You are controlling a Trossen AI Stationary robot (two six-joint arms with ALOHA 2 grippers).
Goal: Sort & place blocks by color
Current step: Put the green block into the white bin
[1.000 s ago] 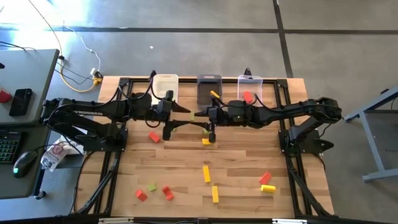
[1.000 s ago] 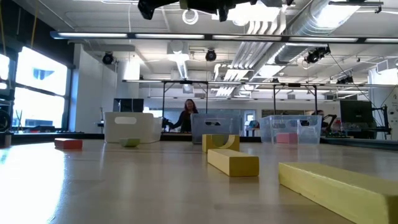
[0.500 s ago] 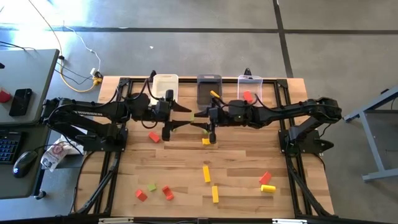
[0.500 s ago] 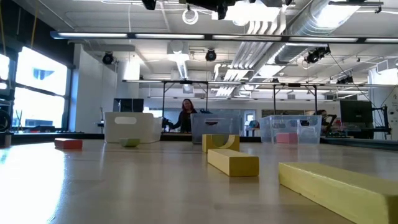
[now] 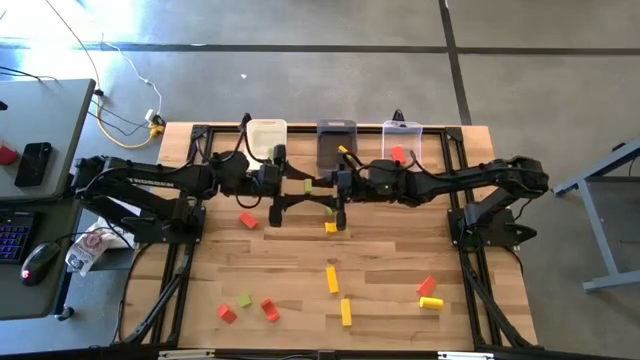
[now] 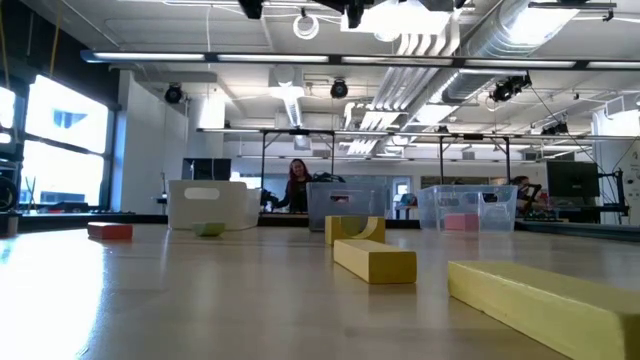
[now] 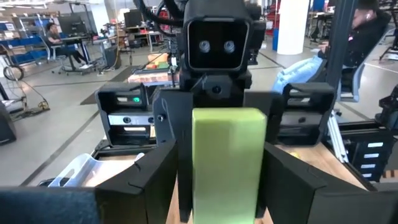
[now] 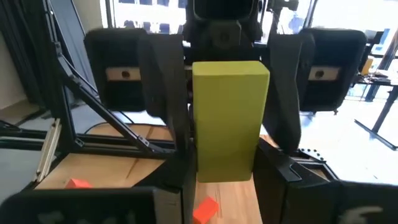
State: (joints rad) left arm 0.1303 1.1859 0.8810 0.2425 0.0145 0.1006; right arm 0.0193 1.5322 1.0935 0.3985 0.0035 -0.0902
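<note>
A light green block (image 5: 309, 186) hangs above the table's middle, between my two grippers, which point level at each other. My right gripper (image 5: 328, 186) comes from the table's right and is shut on it. My left gripper (image 5: 290, 190) comes from the left and is open; its fingers (image 8: 165, 93) stand on either side of the block's free end, and I cannot tell whether they touch it. More blocks lie flat on the wood: red (image 5: 247, 220), yellow (image 5: 331, 227), two yellow bars (image 5: 332, 279), and a red and green cluster (image 5: 244, 301). My right gripper pinches the green block's two sides (image 8: 202, 168) between its two fingers. The fingers lie level and come from the table's right. The block reaches out past them toward my left gripper, lifted clear of the table.
Three bins stand along the far edge: white (image 5: 266, 138), dark grey (image 5: 336, 140) with a yellow block in it, and clear (image 5: 402, 145) with a red one. A red block (image 5: 426, 287) and a yellow one (image 5: 431, 302) lie near right.
My left gripper has barely moved; it is at the green block, and its open fingers now stand around the block's free end. The block and my right gripper have stayed where they were.
</note>
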